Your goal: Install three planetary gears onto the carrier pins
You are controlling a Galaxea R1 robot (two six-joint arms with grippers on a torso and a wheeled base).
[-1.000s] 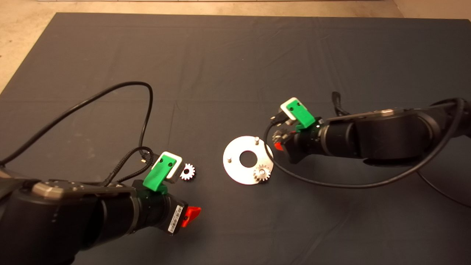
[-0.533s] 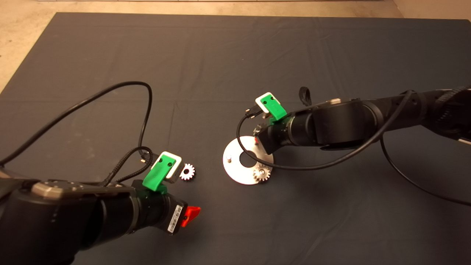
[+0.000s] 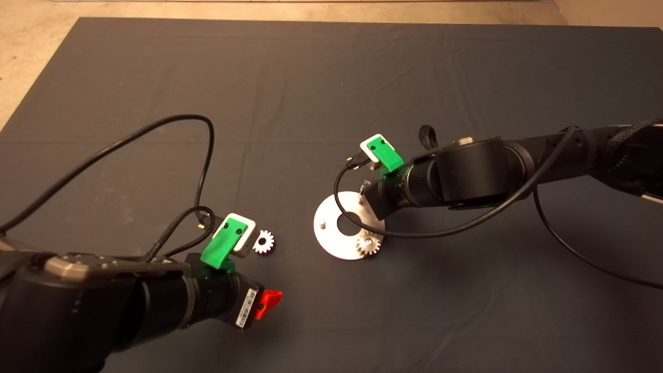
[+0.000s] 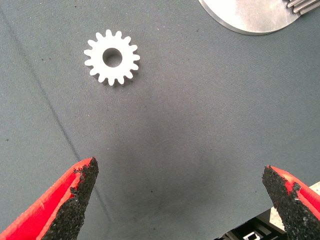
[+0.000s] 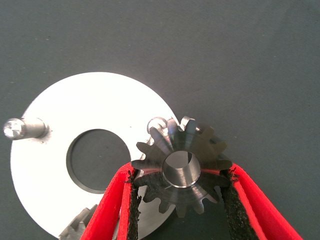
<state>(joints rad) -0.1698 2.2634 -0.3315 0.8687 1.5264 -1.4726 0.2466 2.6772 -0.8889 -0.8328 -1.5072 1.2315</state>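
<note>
Right hand (image 5: 180,187): pinches a dark gear (image 5: 181,167) flat, held above the disc (image 5: 55,197); its bore sits just off the pin (image 5: 159,123). We should centre the bore over that pin, keep the gear level, then lower.

Left hand (image 4: 180,200): spread, parked above the worktop (image 3: 331,77); bright gear (image 4: 112,57) lies beyond its fingertips, untouched.

One gear (image 3: 369,244) already seated.

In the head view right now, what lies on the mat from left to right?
left gripper → bright silver gear → bare carrier pin → seated gear → right arm
</note>
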